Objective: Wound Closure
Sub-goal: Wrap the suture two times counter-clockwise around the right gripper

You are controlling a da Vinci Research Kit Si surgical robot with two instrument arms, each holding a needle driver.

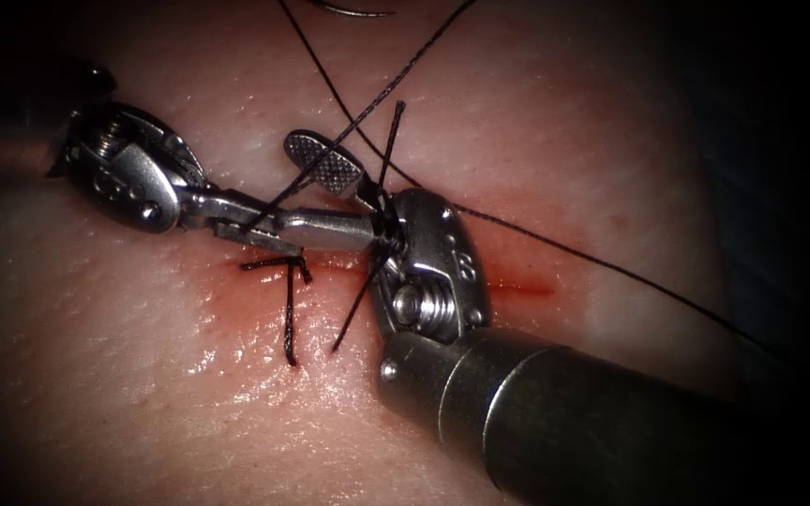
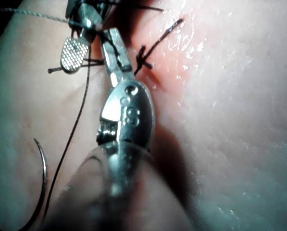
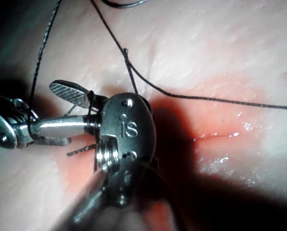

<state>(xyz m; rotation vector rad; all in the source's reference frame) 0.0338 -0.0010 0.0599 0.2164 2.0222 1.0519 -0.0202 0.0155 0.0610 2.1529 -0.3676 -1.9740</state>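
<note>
My left tool (image 1: 269, 236) comes in from the left, its jaws shut on the thread (image 1: 367, 105) just above the cut (image 1: 517, 289). Over the cut, my right tool (image 1: 291, 183) stands with its jaws open, one ribbed jaw up and the smooth one reaching toward the left tool's tip. A short dark strand (image 1: 394, 131) crosses the base of the open jaws. A tied stitch (image 1: 290, 272) with loose tails sits on the cut below the left tool. The curved needle (image 1: 353, 12) lies free on the tissue (image 1: 96, 375) behind the cut, held by neither tool; the needle (image 2: 42, 163) rests flat.
A long run of thread (image 1: 611, 267) trails across the tissue to the right. Red fluid (image 1: 236, 309) stains the tissue around the cut. The right tool's thick shaft (image 1: 592, 422) covers the near right part of the tissue.
</note>
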